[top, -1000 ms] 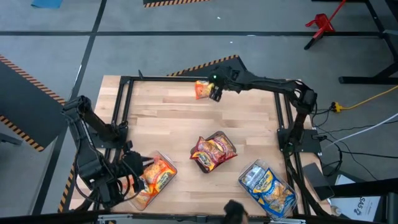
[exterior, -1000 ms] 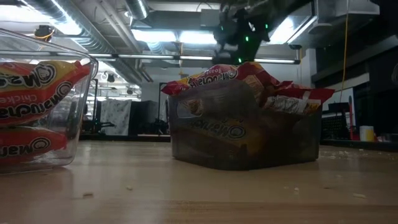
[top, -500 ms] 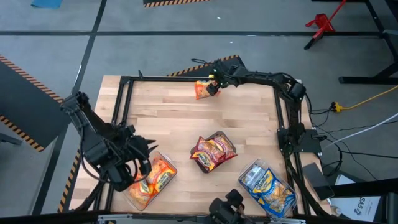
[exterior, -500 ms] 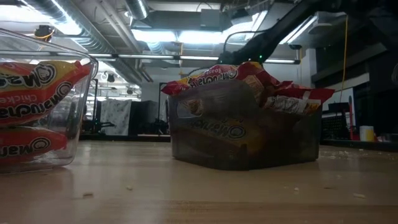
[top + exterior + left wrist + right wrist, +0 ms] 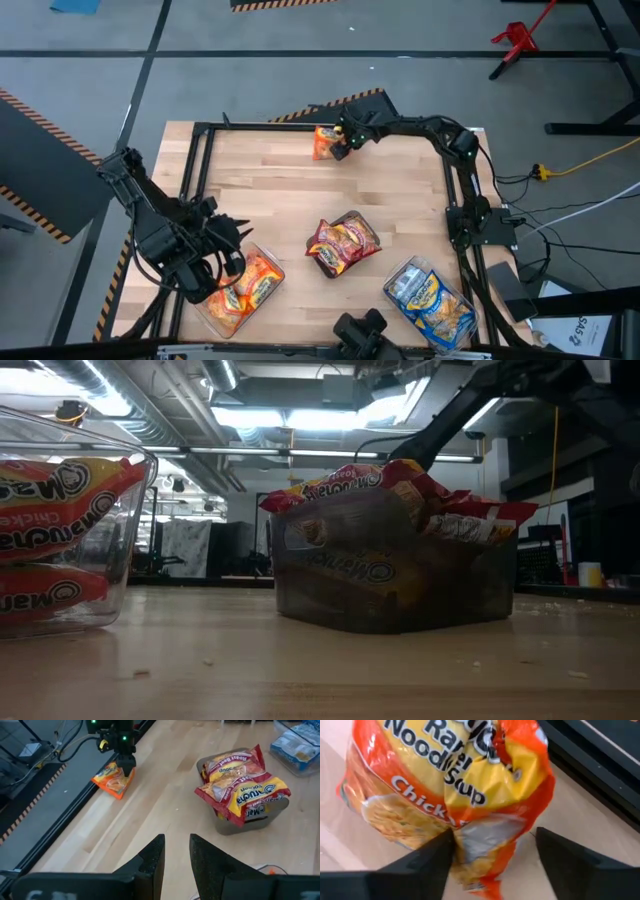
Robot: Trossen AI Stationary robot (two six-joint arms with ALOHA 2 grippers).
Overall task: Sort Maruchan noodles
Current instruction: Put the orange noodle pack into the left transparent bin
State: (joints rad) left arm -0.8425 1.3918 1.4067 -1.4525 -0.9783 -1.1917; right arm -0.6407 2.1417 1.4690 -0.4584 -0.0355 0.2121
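A single orange Maruchan packet (image 5: pixel 323 143) lies flat on the wood near the table's far edge. My right gripper (image 5: pixel 340 142) stands over it, pointing steeply down and open. Its two fingers straddle the packet's near end (image 5: pixel 485 845). The left wrist view shows the same packet (image 5: pixel 114 780) under that gripper (image 5: pixel 127 767). My left gripper (image 5: pixel 235 255) hovers at the near left, just beyond the tray of orange packets (image 5: pixel 245 290). Its fingers (image 5: pixel 152 855) stand a narrow gap apart with nothing between them. My right gripper comes at the orange packet from above, slanting. One finger (image 5: pixel 427 857) stands right at the packet's crinkled edge (image 5: pixel 465 840) and the other (image 5: pixel 570 862) is clear of it. I cannot tell whether the nearer finger touches the packet, which lies flat on the table.
A dark grey tray heaped with dark red packets (image 5: pixel 343 243) stands mid-table and shows large in the low view (image 5: pixel 395 560). A tray of blue-and-white packets (image 5: pixel 430 298) sits at the near right. A black frame (image 5: pixel 300 125) runs around the table; bare wood lies between the trays and the far edge.
My right gripper has come down onto the orange packet at the far edge and rolled about its own axis, dropping out of the low view behind the red tray. My left gripper has drawn back from over the orange tray toward the far side, rising a little.
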